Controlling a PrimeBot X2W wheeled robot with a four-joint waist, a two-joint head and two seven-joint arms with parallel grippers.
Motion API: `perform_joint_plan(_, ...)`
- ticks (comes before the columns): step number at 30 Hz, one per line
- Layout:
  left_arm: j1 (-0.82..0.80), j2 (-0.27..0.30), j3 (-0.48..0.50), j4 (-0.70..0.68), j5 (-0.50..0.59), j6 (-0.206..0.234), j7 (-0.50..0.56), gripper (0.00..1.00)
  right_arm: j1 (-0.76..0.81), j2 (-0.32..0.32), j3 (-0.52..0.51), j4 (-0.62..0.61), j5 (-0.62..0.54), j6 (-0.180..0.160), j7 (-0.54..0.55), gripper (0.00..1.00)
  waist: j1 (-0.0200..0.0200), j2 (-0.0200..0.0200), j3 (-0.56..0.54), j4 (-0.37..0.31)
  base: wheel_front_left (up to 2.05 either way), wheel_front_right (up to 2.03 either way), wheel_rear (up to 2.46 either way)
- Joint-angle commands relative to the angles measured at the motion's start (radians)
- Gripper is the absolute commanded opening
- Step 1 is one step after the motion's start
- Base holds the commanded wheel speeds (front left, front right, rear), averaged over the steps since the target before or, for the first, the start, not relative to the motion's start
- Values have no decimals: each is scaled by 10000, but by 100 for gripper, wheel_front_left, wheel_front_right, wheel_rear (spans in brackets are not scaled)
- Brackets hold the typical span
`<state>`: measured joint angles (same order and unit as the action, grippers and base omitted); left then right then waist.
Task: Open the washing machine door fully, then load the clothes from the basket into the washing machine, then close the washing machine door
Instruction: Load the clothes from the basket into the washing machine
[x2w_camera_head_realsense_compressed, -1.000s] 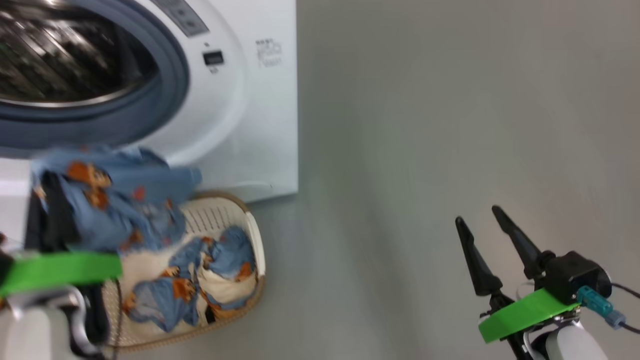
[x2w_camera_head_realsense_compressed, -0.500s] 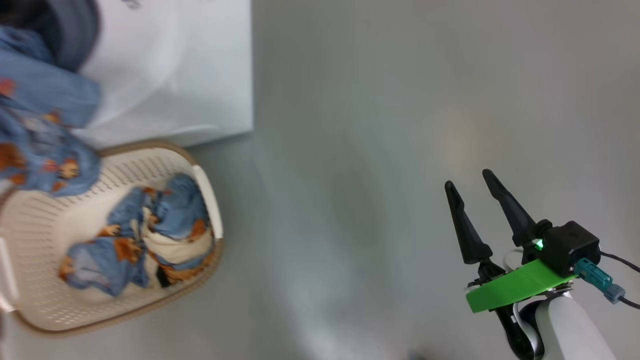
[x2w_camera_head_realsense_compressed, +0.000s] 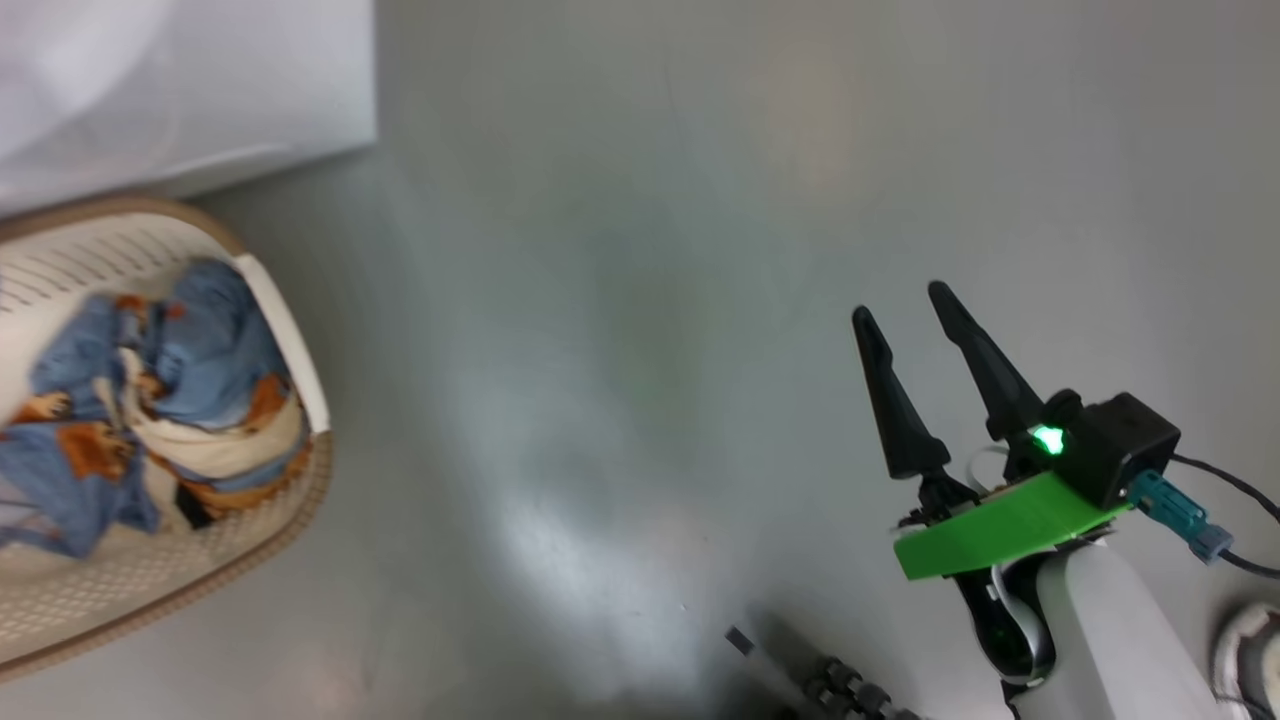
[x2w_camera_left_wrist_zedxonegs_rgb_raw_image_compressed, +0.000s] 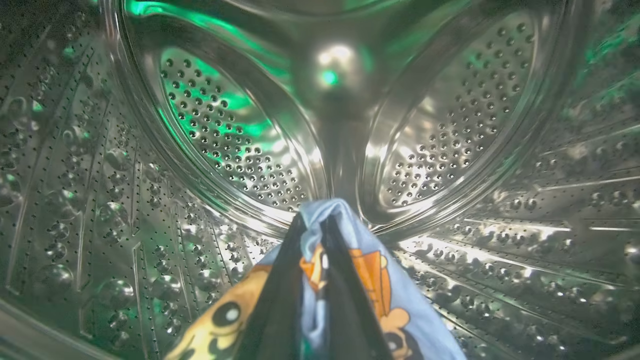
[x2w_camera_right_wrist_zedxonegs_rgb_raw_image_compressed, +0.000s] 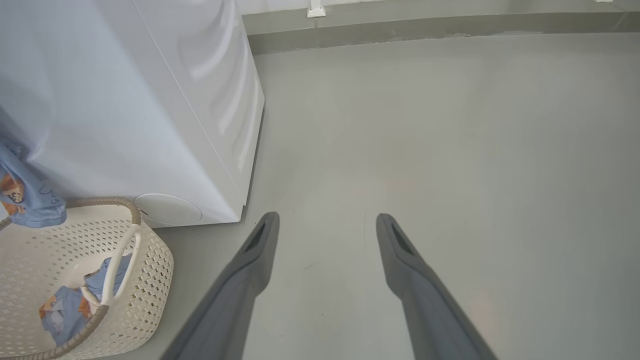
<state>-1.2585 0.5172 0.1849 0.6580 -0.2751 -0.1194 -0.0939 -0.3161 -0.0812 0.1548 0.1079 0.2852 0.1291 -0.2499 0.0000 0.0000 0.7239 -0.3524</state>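
— What does our left gripper (x2w_camera_left_wrist_zedxonegs_rgb_raw_image_compressed: 312, 220) have?
— It's pinched tight on a blue printed piece of the clothes (x2w_camera_left_wrist_zedxonegs_rgb_raw_image_compressed: 372, 285), inside the drum (x2w_camera_left_wrist_zedxonegs_rgb_raw_image_compressed: 225, 140) of the washing machine (x2w_camera_head_realsense_compressed: 180, 80).
— And our right gripper (x2w_camera_head_realsense_compressed: 900, 302)?
— Spread wide, empty, above the floor (x2w_camera_head_realsense_compressed: 620, 300). The rest lie in the basket (x2w_camera_head_realsense_compressed: 300, 480).

Washing machine (x2w_camera_head_realsense_compressed: 180, 90): white cabinet, lower front corner in the head view; steel perforated drum (x2w_camera_left_wrist_zedxonegs_rgb_raw_image_compressed: 225, 130) seen from inside. Basket (x2w_camera_head_realsense_compressed: 305, 490): cream, perforated, brown rim, upright just beside the machine's front. Clothes (x2w_camera_head_realsense_compressed: 150, 400): blue printed pieces and a cream one heaped in the basket. One blue printed piece (x2w_camera_left_wrist_zedxonegs_rgb_raw_image_compressed: 380, 280) is inside the drum, pinched by the closed left gripper (x2w_camera_left_wrist_zedxonegs_rgb_raw_image_compressed: 312, 222)
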Motion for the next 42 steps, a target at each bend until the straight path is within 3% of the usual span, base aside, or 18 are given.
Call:
perform_joint_plan(1,-249,721,0,-108,141,-13,91,0,61,13,244,-193,109,16,-118,100,0,0,698,-488,0,0,0)
perform_joint_plan(8,-1893,1325,-531,609,544,-15,199,0,-231,161,517,-132,259,16,-118,100,0,0,1132,-743,0,0,0)
perform_joint_plan(17,-3573,1530,-746,1095,738,311,-584,0,-445,252,696,-89,391,16,-118,100,0,0,1286,-908,0,0,0)
perform_joint_plan(30,-4008,1558,-1619,2591,1087,148,-337,0,-425,296,690,-39,418,16,-118,100,0,0,1216,-965,0,0,0)
perform_joint_plan(31,-4021,1562,-1651,2699,1084,141,-348,23,-420,297,682,-29,413,16,-118,100,0,0,1204,-968,0,0,0)
perform_joint_plan(32,-4041,1569,-1688,2784,1093,136,-377,84,-418,299,676,-22,406,16,-118,100,0,0,1196,-967,0,0,0)
perform_joint_plan(33,-4062,1570,-1724,2866,1098,130,-410,100,-420,300,672,-15,403,16,-118,100,0,0,1188,-967,0,0,0)
perform_joint_plan(42,-3908,1449,-1996,3539,1037,65,-864,100,-543,306,596,69,311,16,-118,100,0,0,874,-776,0,0,0)
